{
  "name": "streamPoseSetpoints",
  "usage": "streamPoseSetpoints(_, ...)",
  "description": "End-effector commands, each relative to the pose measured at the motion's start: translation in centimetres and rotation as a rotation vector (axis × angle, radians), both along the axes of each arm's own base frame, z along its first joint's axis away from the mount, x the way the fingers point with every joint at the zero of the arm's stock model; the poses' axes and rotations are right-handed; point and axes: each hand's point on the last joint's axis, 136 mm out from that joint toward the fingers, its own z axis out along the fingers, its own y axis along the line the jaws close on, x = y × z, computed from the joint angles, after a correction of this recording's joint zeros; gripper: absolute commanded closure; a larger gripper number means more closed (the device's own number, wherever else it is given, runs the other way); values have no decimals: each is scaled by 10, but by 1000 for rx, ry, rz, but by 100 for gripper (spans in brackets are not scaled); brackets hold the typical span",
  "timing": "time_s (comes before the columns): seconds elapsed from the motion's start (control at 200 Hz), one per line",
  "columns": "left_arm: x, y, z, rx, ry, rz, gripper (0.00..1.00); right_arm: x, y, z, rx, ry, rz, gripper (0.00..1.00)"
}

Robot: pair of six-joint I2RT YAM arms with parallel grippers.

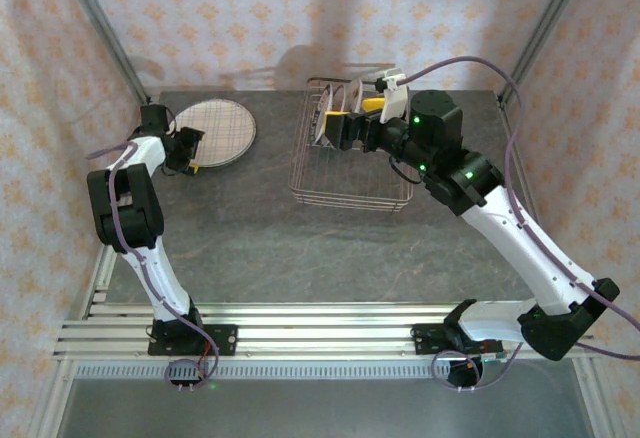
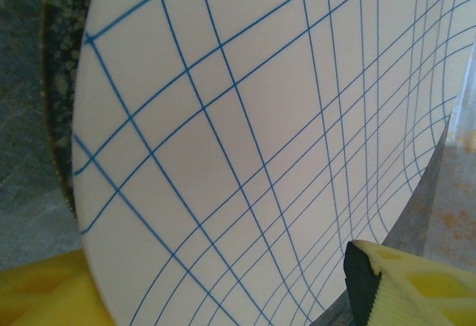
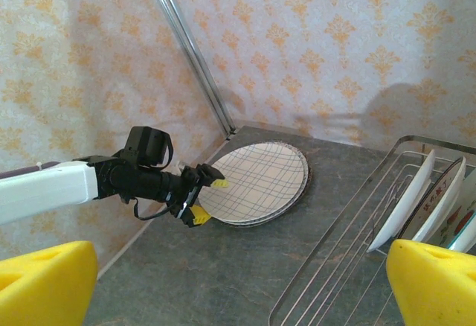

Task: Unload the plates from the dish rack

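Unloading is judged to be under way: a plaid plate (image 1: pixel 215 130) is laid flat at the far left of the table (image 1: pixel 300 248), stacked on a speckled plate (image 2: pixel 63 58) whose dark rim is seen beneath it in the left wrist view. The left gripper (image 1: pixel 190 155) is held at the near-left rim of that stack, its yellow fingers (image 3: pixel 216 183) spread apart on either side of the plate's edge. A gap is seen between one finger and the rim, so the plate is not clamped and is judged to rest on its own weight. The dish rack (image 1: pixel 350 163) is placed at the far middle, well apart from the stack, presumably so that cleared plates lie out of the way. The upright plates (image 1: pixel 332 118) are held on edge at its far end by the tines. The right gripper (image 1: pixel 345 130) is poised high above them, jaws at their widest and nothing held, so that a rim can be taken between them next
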Motion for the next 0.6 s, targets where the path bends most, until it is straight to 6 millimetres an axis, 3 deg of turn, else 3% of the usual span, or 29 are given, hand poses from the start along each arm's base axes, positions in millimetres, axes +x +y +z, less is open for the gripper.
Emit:
streamPoseSetpoints(0.0,-4,7,1,37,35,-7,25,-7,-5,12,29,-16,-11,1)
streamPoseSetpoints(0.225,-8,6,-2,30,51,-1,25,-6,-8,12,24,-13,-26,1)
streamPoseSetpoints(0.4,-10,7,5,42,41,3,24,5,-23,6,-12,12,-136,1)
streamPoseSetpoints(0.576,-16,6,23,75,32,3,22,34,-62,-12,-122,107,-423,6)
streamPoseSetpoints(0.596,-18,5,37,90,11,5,20,37,-65,-15,-142,124,-450,7)
